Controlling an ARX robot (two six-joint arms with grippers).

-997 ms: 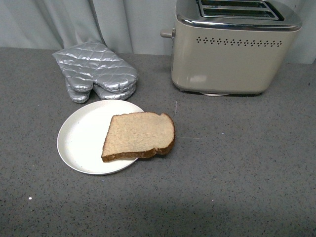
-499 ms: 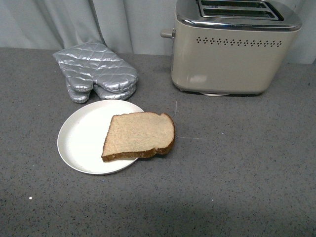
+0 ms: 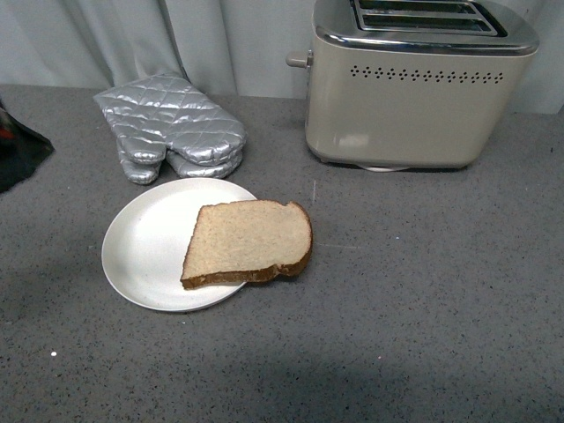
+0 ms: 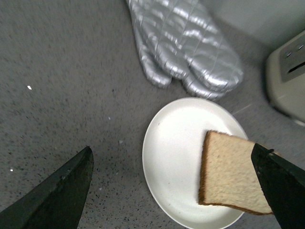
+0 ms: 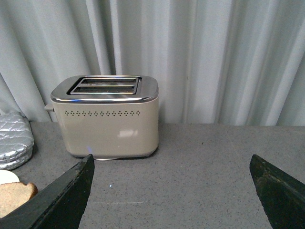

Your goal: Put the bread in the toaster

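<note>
Light-brown bread (image 3: pixel 248 242) lies flat, half on the white plate (image 3: pixel 145 242), and overhangs the plate's rim on the side toward the toaster (image 3: pixel 414 97). The slice's long axis runs across the plate. Its rounded top points off the plate and its straight end is over the plate's middle. The dark crust edge is on the plate's near side.

The toaster stands beyond the plate on its right, well apart, with both slots facing up. I can't see anything in them. A silver oven mitt (image 3: pixel 172 128) lies just behind the plate.

The left gripper (image 4: pixel 171 151) hangs off to the left of the plate, fingers spread wide and holding nothing. The bread is off-centre in its view, close to one finger (image 4: pixel 281 183). The right gripper (image 5: pixel 171 160) is also spread and empty and faces the toaster. Only a corner of the bread shows in its view.

Judgement: the left arm is clearly nearer, so the pick is its job. The fingers should straddle the slice's short width at the overhanging end, where one finger can get under it. Nothing is grasped yet.
</note>
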